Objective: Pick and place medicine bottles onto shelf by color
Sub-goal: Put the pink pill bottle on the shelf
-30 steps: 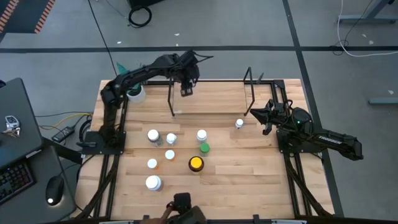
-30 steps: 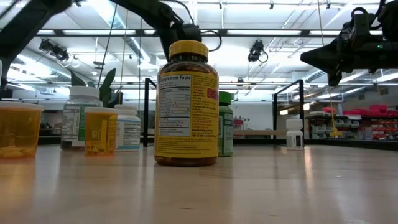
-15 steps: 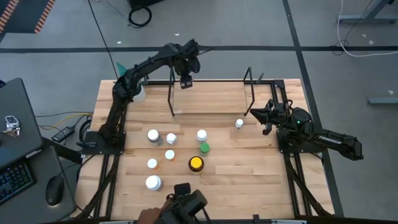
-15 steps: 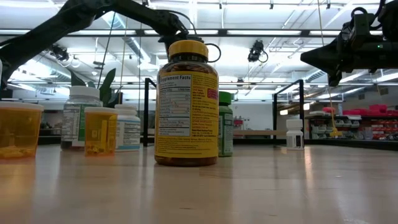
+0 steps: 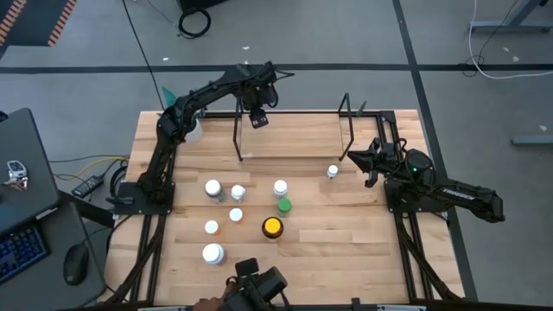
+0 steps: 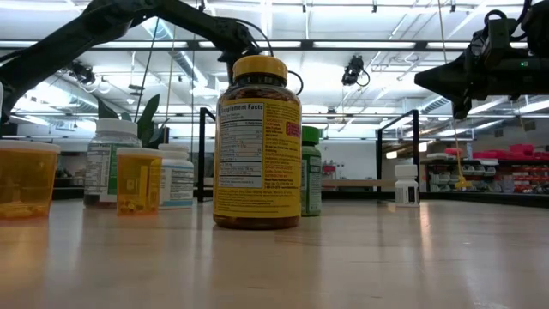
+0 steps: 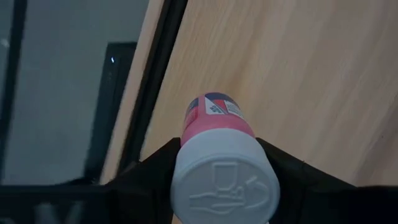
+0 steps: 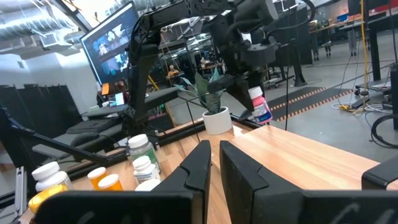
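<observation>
My left gripper (image 5: 257, 117) hangs over the left end of the shelf (image 5: 294, 131), near the table's far edge, shut on a pink bottle with a white cap (image 7: 221, 158). The shelf is a light board between black wire uprights (image 5: 238, 138). My right gripper (image 5: 349, 156) hovers shut beside the shelf's right upright, just beyond a small white bottle (image 5: 333, 171). The other bottles stand on their bases mid-table: several white-capped ones (image 5: 212, 187), a green one (image 5: 283, 206), two orange ones (image 5: 236, 214) and a large yellow-capped one (image 5: 272, 227). My left gripper pinches the pink bottle between its two fingers at the top of its body, just under the white cap (image 7: 186, 127). The fingers come from above, pointing down, with the cap toward the wrist. The bottle (image 8: 260, 107) hangs lifted clear over the shelf, near upright and slightly tilted.
A white pot with a teal plant (image 5: 188, 130) stands at the table's far left corner, next to the left arm. A person's hand with a dark device (image 5: 255, 289) shows at the near edge. Bare wood lies on the right half of the table (image 5: 363, 233).
My left arm has stretched out, and its gripper has carried the pink bottle a little toward the table's far edge, over the shelf's left end. The hand with the device at the near edge has shifted.
</observation>
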